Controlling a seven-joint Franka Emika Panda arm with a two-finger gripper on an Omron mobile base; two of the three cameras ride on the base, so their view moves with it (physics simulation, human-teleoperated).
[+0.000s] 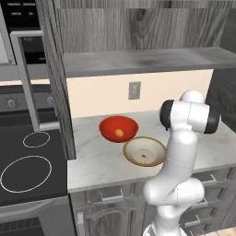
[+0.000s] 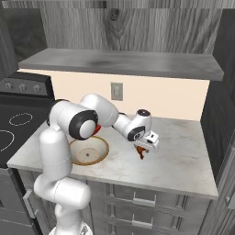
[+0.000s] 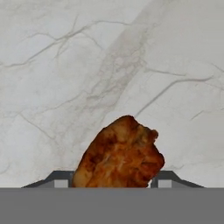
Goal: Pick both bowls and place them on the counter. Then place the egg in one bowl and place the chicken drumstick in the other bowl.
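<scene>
1. Fingers (image 3: 61,179) of the gripper (image 3: 114,181) are seen at the bottom of the hand view as two small dark tips, set partly apart, one on each side of the chicken drumstick (image 3: 120,155).
2. Whether the tips press on the drumstick or only stand close beside it cannot be told from the pictures.
3. Beneath the drumstick, the pale marbled counter (image 3: 131,57) is seen with its grey veins.
4. From the right base view, the gripper (image 2: 143,151) is shown lowered to the counter (image 2: 183,156), with the reddish-brown drumstick (image 2: 140,153) at its tip, to the right of the beige bowl (image 2: 89,150).
5. Both bowls are seen standing upright on the counter (image 1: 92,161) in the left base view.
6. The red bowl (image 1: 118,128) is placed nearer the wall, and the small orange-tan egg (image 1: 119,132) is seen lying inside it.
7. The beige bowl (image 1: 144,151) is placed just in front of the red one and to its right, close beside it; whether the rims touch cannot be told.
8. A black stovetop (image 1: 27,161) with white rings is seen to the left of the counter.
9. A grey wood-grain shelf (image 1: 138,60) is mounted above the counter, and a wall socket (image 1: 134,90) is set in the cream wall beneath it.
</scene>
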